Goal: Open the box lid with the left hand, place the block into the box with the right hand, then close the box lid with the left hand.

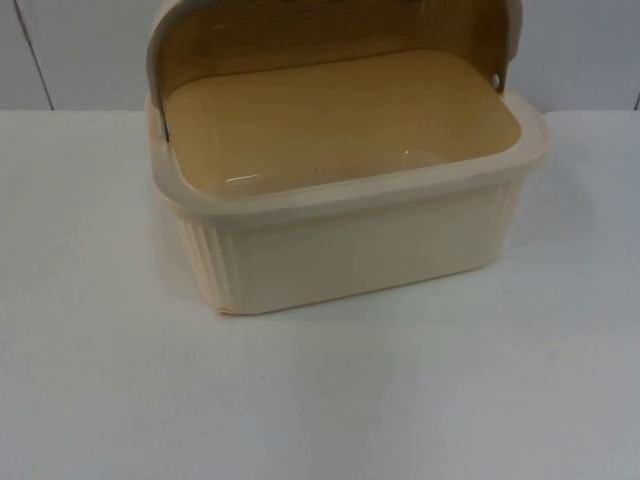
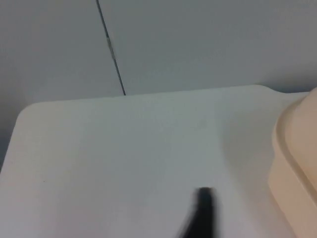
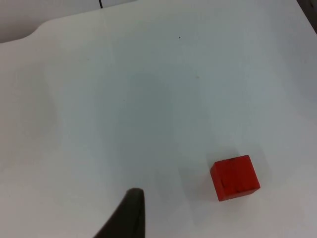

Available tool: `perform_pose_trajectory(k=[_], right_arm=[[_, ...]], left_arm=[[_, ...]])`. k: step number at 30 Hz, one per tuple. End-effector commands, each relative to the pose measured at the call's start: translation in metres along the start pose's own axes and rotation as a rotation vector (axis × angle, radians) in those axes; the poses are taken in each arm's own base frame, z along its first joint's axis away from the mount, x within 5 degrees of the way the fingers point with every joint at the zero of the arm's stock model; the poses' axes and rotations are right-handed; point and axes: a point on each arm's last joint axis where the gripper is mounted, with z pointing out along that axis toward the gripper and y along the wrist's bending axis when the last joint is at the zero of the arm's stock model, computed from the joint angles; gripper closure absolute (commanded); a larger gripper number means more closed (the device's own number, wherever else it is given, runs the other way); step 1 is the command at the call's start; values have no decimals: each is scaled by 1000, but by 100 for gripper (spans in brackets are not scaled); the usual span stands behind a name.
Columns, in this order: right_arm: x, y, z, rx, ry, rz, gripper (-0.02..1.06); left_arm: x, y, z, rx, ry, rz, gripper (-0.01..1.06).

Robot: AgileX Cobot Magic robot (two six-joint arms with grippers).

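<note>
Table: a white top (image 1: 90, 400) is seen, rounded at its corners
Wall: a grey partition (image 2: 208, 44) is set behind, split by a dark vertical seam (image 2: 111, 49)
Light: soft, even

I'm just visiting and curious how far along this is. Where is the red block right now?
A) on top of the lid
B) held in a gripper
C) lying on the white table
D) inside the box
C: the red block lies alone on the white table, and the open box holds nothing.
</note>
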Motion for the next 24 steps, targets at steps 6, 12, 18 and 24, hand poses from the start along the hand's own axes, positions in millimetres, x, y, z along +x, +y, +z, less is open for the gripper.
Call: perform_pose_trajectory(k=[6, 12, 18, 24], right_arm=[[1, 0, -3, 0, -15, -4, 0], [2, 0, -5, 1, -16, -6, 0], [-1, -1, -4, 8, -44, -9, 0], [-2, 2, 19, -33, 42, -81, 0]], left_arm=[[4, -1, 0, 22, 28, -70, 10], [4, -1, 0, 23, 28, -72, 26], [4, -3, 0, 45, 30, -115, 44], [5, -3, 0, 45, 40, -115, 57]])
